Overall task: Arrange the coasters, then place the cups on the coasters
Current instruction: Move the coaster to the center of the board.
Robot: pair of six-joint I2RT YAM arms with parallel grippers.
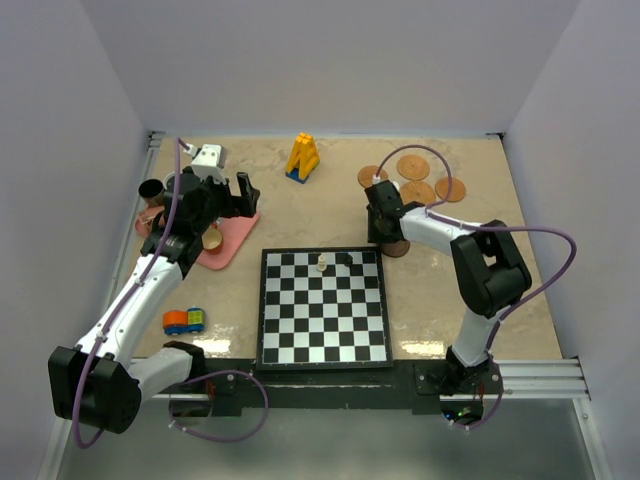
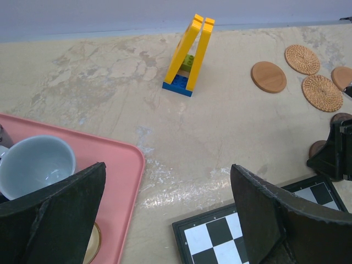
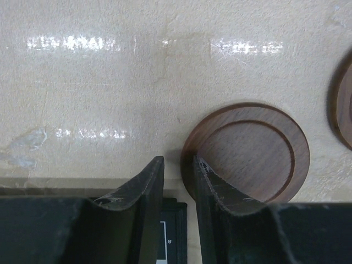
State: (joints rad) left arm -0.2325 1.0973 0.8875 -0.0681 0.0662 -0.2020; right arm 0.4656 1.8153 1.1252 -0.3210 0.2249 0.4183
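Top view: the left gripper (image 1: 238, 195) hovers over the pink tray (image 1: 232, 250) at upper left, where the cups (image 1: 150, 188) sit, mostly hidden under the arm. Four tan coasters (image 1: 412, 166) lie bunched at upper right, close together or touching. The right gripper (image 1: 385, 232) is down at a dark coaster (image 1: 397, 248) just below that bunch, beside the upper right corner of the chessboard (image 1: 322, 340). Left wrist view: the fingers are spread fully wide with nothing between them; a pale blue cup (image 2: 36, 165) stands in the tray at lower left. Right wrist view: the fingers are drawn in to a narrow gap at lower centre. The dark coaster's left rim sits in that gap and one finger overlaps its face; whether they actually grip it cannot be told. A second dark disc (image 3: 344, 104) shows at the right edge. Progress, as a judgement: early. The coasters do not yet look laid out, and no cup stands on one. Spacing the coasters and every cup placement remain.
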